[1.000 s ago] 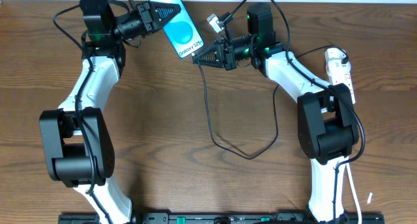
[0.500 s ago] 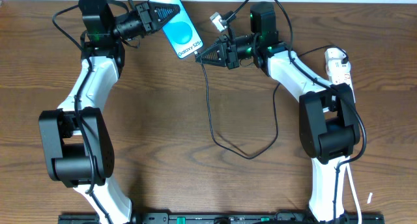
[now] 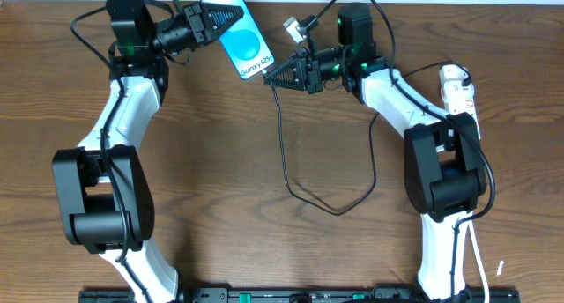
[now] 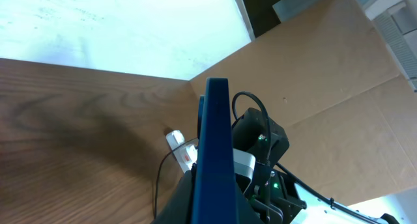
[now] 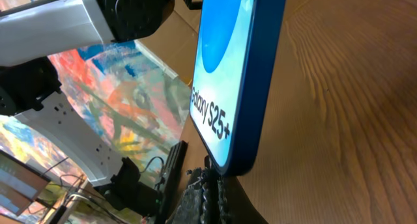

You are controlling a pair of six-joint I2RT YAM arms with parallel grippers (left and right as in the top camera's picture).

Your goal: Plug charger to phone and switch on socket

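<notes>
One wood table (image 3: 220,188), cardboard backdrop (image 4: 313,68), left hand (image 3: 236,18) clamping phone (image 3: 249,49), right hand (image 3: 271,79) pinching charger (image 3: 284,153) tip

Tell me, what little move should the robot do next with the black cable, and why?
Probably nudge the right end effector a little toward the bottom edge of the phone. The left end effector holds the phone up, and the charger tip pinched in the right one sits right at that edge, apparently not plugged in.
</notes>
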